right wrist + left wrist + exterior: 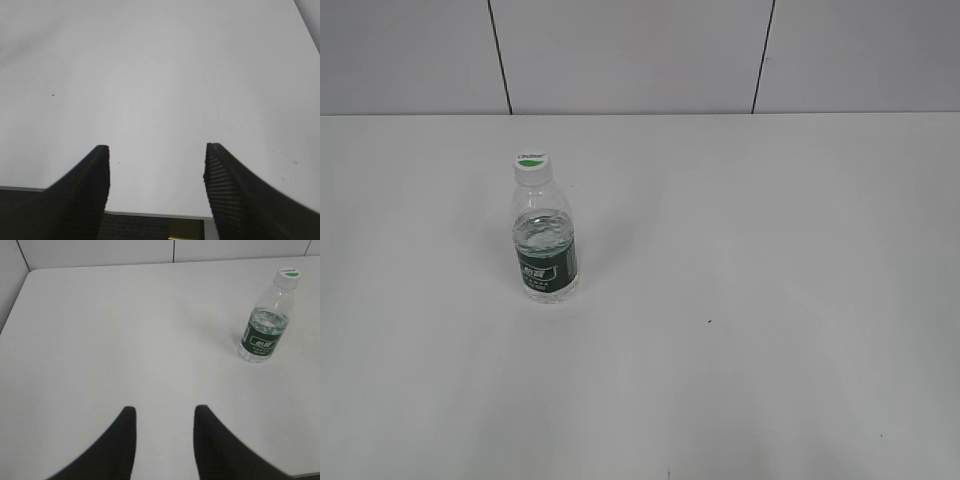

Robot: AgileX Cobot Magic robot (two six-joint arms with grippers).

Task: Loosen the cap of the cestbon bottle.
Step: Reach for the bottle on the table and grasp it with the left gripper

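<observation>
The cestbon bottle (546,245) stands upright on the white table, left of the middle in the exterior view, clear with a dark green label. Its white cap (531,162) with a green oval mark sits on the neck. In the left wrist view the bottle (263,322) stands far to the upper right with the cap (288,275) on top. My left gripper (165,412) is open and empty, well short of the bottle. My right gripper (156,150) is open and empty above the table's near edge; the bottle is out of the right wrist view. Neither arm shows in the exterior view.
The white table (750,300) runs back to a pale panelled wall (640,50). The table's front edge (150,215) shows between the right jaws, with dark floor below. The left wrist view shows the table's far left corner (30,275).
</observation>
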